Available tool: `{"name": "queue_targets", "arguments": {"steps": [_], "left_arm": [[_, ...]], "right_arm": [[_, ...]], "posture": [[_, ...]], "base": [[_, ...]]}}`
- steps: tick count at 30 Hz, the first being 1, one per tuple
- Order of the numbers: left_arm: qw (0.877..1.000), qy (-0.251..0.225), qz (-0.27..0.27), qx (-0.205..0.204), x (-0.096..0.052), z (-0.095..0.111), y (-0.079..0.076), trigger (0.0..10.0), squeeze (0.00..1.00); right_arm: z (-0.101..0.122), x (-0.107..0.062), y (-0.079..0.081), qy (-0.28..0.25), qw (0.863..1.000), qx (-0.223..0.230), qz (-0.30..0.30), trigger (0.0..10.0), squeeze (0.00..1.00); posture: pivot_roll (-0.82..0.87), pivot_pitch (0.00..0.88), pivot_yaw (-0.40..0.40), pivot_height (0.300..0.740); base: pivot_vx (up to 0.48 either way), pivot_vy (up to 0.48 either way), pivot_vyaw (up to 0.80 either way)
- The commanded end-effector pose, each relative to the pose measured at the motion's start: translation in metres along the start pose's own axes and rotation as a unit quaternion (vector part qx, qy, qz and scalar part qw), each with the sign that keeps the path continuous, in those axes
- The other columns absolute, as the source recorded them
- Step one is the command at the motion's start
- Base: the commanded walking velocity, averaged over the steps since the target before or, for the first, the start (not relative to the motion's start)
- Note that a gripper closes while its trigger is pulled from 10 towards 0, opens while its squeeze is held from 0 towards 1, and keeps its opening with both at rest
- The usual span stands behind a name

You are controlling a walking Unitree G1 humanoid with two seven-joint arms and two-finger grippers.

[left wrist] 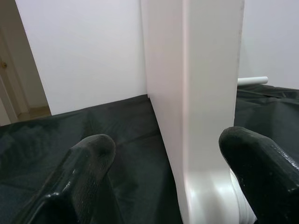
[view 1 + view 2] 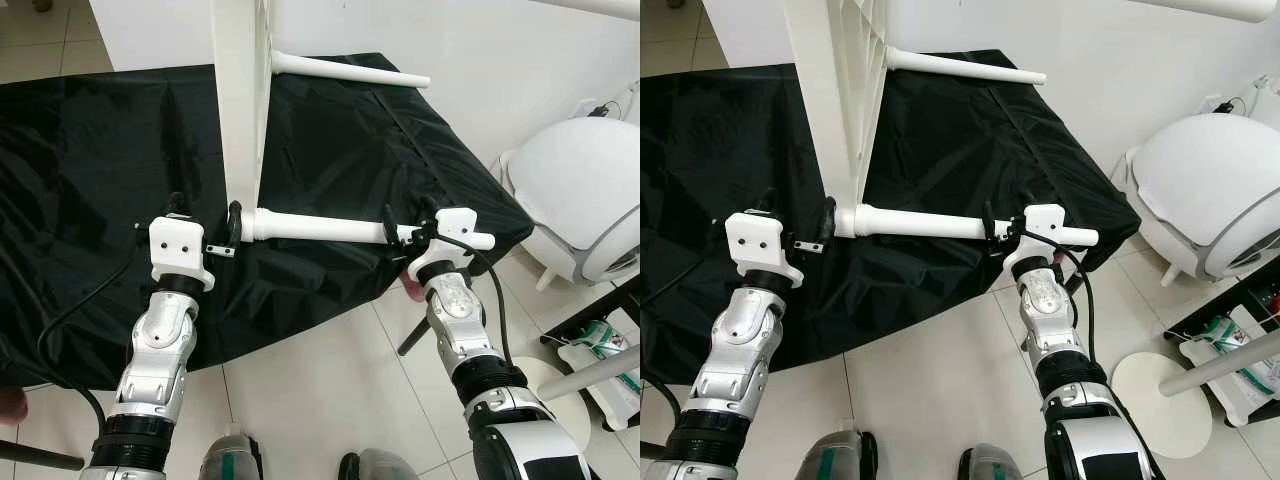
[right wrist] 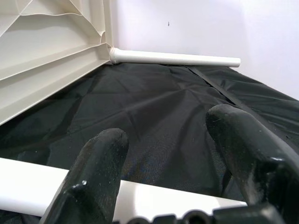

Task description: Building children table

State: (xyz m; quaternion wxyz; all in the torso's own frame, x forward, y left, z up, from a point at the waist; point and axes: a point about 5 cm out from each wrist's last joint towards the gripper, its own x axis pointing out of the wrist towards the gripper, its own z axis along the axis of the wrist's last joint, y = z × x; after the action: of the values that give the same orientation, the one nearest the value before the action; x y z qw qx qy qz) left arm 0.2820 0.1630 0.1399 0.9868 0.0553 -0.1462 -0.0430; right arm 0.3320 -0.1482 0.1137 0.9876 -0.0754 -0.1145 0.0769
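A white children's table top (image 2: 240, 100) stands on its edge on a surface covered with black cloth (image 2: 100, 150). Two white round legs stick out sideways from it: the near leg (image 2: 320, 228) and the far leg (image 2: 350, 70). My left gripper (image 2: 206, 212) is open, its left finger out to the left and its right finger in front of the top's near edge (image 1: 205, 93), by the near leg's socket. My right gripper (image 2: 408, 222) is open at the near leg's free end. Both its fingers (image 3: 100, 158) lie across the leg (image 3: 28, 179) rather than clamping it.
The cloth-covered surface ends just before my arms, with tiled floor (image 2: 320, 400) below. A large white rounded appliance (image 2: 590, 190) stands at the right by the wall. A round white base (image 2: 545, 385) and a dark rack with items (image 2: 600, 350) are at the lower right.
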Motion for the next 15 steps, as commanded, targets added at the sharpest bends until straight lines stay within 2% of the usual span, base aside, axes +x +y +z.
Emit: {"name": "queue_targets", "arguments": {"steps": [1, 11, 15], "left_arm": [[0.997, -0.006, -0.075, -0.001, -0.0022, 0.0023, -0.0080, 10.0, 0.00], [0.997, -0.005, -0.073, -0.002, -0.0038, 0.0031, -0.0069, 10.0, 0.00], [0.998, -0.003, -0.060, -0.002, -0.0101, 0.0045, -0.0006, 10.0, 0.00]], "right_arm": [[-0.0033, -0.0024, -0.0006, 0.004, 1.000, -0.005, 0.004, 10.0, 0.00], [-0.0016, -0.0025, 0.0004, -0.001, 1.000, -0.001, 0.006, 10.0, 0.00], [0.0040, -0.0069, -0.0018, -0.016, 1.000, -0.001, 0.007, 10.0, 0.00]], "posture": [[0.04, 0.000, -0.045, 0.740], [0.04, 0.000, -0.046, 0.740], [0.04, 0.000, -0.048, 0.740]], "base": [[0.000, 0.000, 0.00], [0.000, 0.000, 0.00], [0.000, 0.000, 0.00]]}}
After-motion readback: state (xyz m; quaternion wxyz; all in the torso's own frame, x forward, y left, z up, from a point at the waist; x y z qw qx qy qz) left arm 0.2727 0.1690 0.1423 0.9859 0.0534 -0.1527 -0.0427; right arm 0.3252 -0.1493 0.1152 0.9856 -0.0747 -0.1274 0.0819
